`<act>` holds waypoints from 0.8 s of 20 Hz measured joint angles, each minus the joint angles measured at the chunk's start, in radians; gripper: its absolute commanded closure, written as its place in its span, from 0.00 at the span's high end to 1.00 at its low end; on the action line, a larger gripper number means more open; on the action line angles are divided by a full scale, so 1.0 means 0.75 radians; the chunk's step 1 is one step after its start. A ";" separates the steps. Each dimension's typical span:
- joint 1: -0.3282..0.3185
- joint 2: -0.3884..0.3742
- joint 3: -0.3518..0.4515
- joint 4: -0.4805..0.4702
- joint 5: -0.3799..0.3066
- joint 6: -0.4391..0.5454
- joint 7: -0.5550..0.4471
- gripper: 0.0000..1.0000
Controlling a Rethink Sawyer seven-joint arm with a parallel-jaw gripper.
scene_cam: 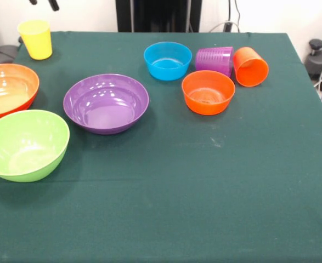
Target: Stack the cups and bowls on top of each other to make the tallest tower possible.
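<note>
A: So, the gripper (44,4)?
B: Only tips at the top edge; grip can't be told.
A: Cups?
B: Yellow cup (35,39) upright; purple cup (215,60), orange cup (250,66) toppled beside the small bowls (208,92).

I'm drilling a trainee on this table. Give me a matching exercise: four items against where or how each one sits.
Things:
1. yellow cup
2. orange cup
3. purple bowl
4. lime green bowl

Places or states:
A. lying on its side
B. upright at a far corner of the table
C. nearest the camera, at the picture's left
D. between the large orange bowl and the blue bowl

Pairs: 1-B, 2-A, 3-D, 4-C
</note>
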 measured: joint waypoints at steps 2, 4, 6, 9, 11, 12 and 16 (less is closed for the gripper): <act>-0.009 0.027 0.000 0.000 0.004 0.009 0.000 1.00; -0.013 0.047 0.001 0.000 0.007 0.016 0.000 1.00; -0.014 0.062 0.000 -0.001 0.012 0.023 0.000 1.00; -0.014 0.094 0.000 -0.001 0.030 0.037 0.000 1.00; -0.014 0.120 0.000 -0.001 0.045 0.046 0.000 1.00; -0.014 0.126 0.000 -0.001 0.048 0.047 0.000 1.00; -0.015 0.170 0.000 -0.002 0.053 0.052 0.000 1.00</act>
